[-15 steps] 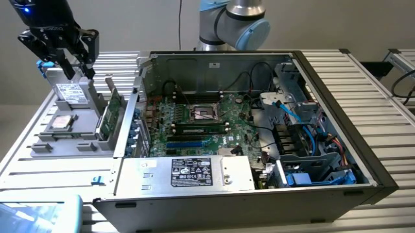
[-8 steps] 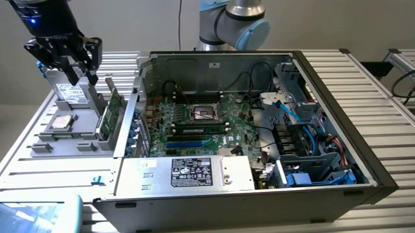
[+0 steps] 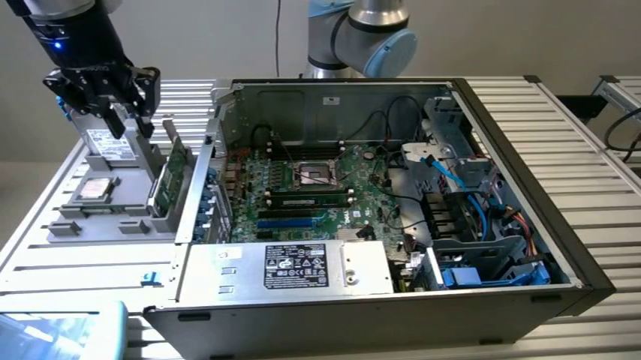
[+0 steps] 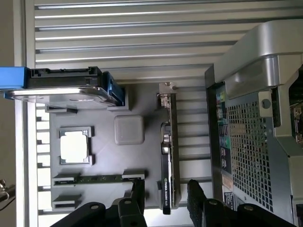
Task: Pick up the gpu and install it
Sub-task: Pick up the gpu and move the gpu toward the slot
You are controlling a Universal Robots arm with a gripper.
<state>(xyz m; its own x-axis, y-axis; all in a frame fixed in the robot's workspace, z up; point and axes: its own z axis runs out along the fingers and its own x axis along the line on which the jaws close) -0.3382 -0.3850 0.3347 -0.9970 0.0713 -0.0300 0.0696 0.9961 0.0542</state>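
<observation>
The gpu [image 3: 173, 176] is a green card that stands on its edge in the grey holder tray [image 3: 75, 225], at the exterior view's left of the computer case. In the wrist view the gpu [image 4: 169, 146] appears edge-on, with its black cooler along one face and its silvery bracket at the far end. My gripper [image 3: 130, 124] hangs above the tray, higher than the card. In the wrist view the gripper [image 4: 166, 198] is open, one black finger on each side of the card's line, and nothing sits between the fingers.
The open computer case [image 3: 401, 195] shows its green motherboard [image 3: 300, 187] with free slots. On the tray also stand a silver hard drive [image 4: 66, 92], a square processor [image 4: 75, 145] and a narrow memory stick [image 4: 99, 178]. The case's perforated rear wall [image 4: 246, 142] is close beside the card.
</observation>
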